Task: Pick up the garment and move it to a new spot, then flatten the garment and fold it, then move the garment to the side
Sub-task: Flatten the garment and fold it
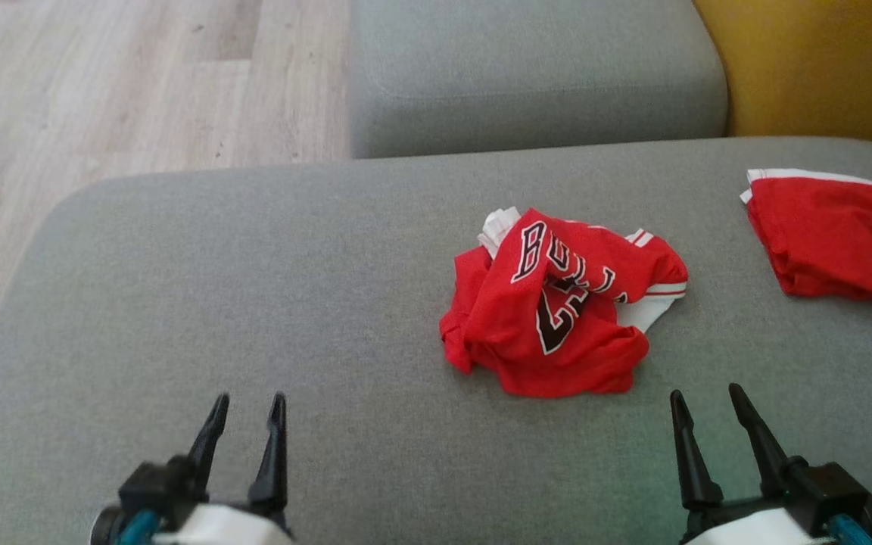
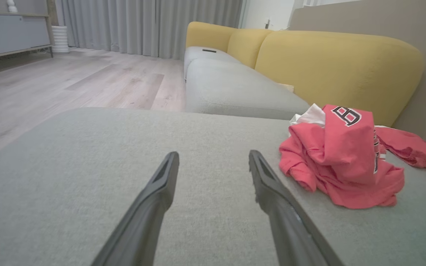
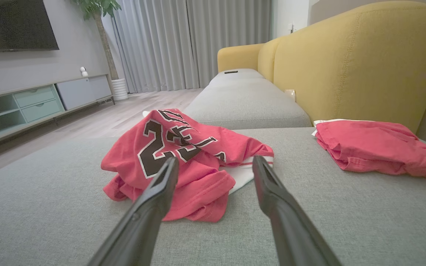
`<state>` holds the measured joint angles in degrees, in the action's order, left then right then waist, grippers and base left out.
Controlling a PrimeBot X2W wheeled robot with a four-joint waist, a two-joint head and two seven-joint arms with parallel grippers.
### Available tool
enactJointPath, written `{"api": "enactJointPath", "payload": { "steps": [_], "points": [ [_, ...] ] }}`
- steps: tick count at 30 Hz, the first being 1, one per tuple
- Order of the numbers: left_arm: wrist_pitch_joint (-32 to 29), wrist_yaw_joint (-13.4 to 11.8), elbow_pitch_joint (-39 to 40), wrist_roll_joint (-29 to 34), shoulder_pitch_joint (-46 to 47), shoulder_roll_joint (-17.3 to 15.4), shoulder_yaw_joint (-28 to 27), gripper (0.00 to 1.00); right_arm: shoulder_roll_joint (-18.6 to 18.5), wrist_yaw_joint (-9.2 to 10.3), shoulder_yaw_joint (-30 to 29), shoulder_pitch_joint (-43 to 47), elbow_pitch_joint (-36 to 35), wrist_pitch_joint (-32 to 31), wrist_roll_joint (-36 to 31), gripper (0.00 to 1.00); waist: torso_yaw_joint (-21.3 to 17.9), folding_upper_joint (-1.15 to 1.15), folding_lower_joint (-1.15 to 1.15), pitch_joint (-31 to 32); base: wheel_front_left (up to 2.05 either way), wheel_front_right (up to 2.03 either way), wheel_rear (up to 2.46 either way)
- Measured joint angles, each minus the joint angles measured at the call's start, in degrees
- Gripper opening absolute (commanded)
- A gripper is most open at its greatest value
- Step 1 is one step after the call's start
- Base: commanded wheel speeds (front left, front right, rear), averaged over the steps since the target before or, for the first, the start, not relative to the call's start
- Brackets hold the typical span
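A red jersey (image 1: 565,303) with black and white lettering lies crumpled in a heap on the grey sofa cushion (image 1: 254,303), right of centre. The same jersey (image 2: 342,159) appears at the right of the left wrist view and, as the jersey (image 3: 183,159), ahead of the fingers in the right wrist view. My left gripper (image 1: 248,401) is open near the cushion's front edge, well left of the heap. My right gripper (image 1: 706,397) is open, just in front and to the right of the jersey, touching nothing.
A second red garment (image 1: 837,238), folded, lies at the cushion's far right. Another grey sofa seat (image 1: 527,68) stands behind, with a yellow backrest (image 3: 357,62) along the right. Wooden floor (image 1: 103,91) lies to the left.
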<state>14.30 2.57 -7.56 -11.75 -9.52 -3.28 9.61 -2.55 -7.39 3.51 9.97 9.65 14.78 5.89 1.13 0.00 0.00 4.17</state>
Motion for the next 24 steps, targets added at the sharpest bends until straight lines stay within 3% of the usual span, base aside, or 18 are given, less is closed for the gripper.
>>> {"api": "enactJointPath", "payload": {
  "steps": [8, 14, 24],
  "points": [
    [0.0, 1.7, -6.5, -1.2, 13.8, 0.2, 5.5, 1.0, 0.0, 0.0, 1.5, -2.9, -0.7, 0.0, -1.7, 1.0, -1.6, 0.0, 0.0, -4.6, 0.0, 0.0, 0.0],
    [-0.3, 3.5, -14.4, -5.2, 34.3, 0.6, 15.0, 1.0, 0.0, 0.0, 1.9, -9.0, -2.9, 0.0, -2.9, 1.0, -2.8, 0.0, 0.0, -11.9, 0.0, 0.0, 0.0],
    [-12.1, 1.6, -30.4, -18.4, 58.7, 1.0, 27.6, 1.0, -0.6, 0.0, 3.5, -13.3, -3.6, 0.0, -3.4, 1.0, -5.3, 0.0, 0.01, -22.4, 0.0, 0.0, 0.0]
  ]
}}
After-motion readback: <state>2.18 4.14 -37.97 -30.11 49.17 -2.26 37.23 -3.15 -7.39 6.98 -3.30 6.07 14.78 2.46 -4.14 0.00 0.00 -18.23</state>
